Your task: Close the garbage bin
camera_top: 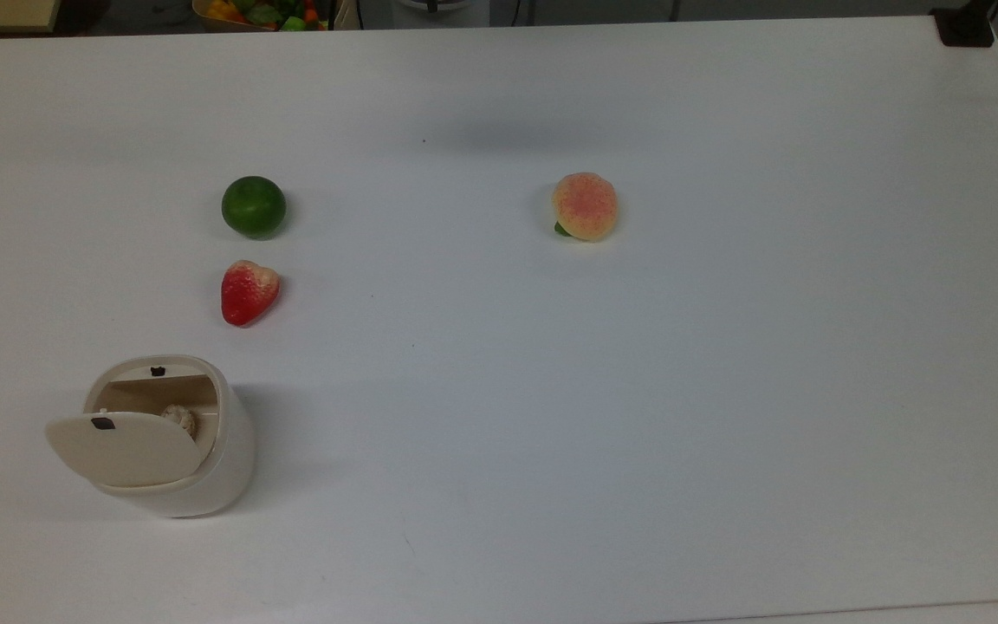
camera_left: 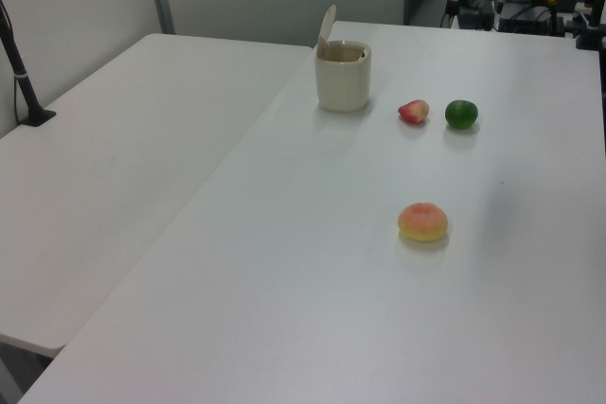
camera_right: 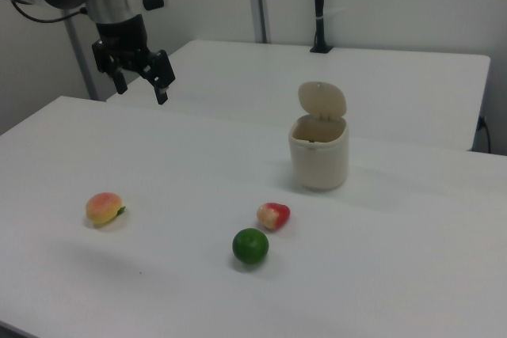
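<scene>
The cream-white garbage bin (camera_top: 204,468) (camera_left: 342,82) (camera_right: 318,156) stands on the white table (camera_top: 638,390) with its beige lid (camera_top: 122,449) (camera_left: 326,26) (camera_right: 322,100) hinged up and open. A pale crumpled lump (camera_top: 179,419) lies inside it. My gripper (camera_right: 142,83) hangs high over the table at the right view's upper left, far from the bin, fingers spread open and holding nothing.
A red strawberry (camera_top: 248,291) (camera_right: 273,214) and a green lime (camera_top: 253,206) (camera_right: 250,246) lie near the bin. A peach (camera_top: 584,205) (camera_right: 104,208) sits apart. A second table (camera_left: 104,167) adjoins, with a black pole (camera_left: 21,73) clamped to it.
</scene>
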{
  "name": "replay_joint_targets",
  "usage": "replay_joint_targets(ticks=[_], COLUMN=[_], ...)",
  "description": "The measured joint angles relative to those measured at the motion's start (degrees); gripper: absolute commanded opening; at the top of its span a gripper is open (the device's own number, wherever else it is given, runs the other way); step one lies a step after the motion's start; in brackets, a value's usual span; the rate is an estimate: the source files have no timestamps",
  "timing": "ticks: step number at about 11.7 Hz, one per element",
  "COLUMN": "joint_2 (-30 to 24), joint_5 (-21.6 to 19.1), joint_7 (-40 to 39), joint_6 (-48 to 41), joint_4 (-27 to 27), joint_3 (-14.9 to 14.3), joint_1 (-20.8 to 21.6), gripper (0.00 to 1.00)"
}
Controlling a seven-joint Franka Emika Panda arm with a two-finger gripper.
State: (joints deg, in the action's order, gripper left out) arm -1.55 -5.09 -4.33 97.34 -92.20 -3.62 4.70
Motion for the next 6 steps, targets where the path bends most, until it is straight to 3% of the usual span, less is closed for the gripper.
replay_joint_targets(ticks=[2, 6], joint_2=[0.0, 0.3], joint_5=[0.0, 0.0], joint_7=[-0.2, -2.7], joint_6=[1.1, 3.0], joint_4=[0.0, -0.1], joint_3=[0.0, 0.0], joint_1=[0.0, 0.0], gripper=[0.68, 0.03])
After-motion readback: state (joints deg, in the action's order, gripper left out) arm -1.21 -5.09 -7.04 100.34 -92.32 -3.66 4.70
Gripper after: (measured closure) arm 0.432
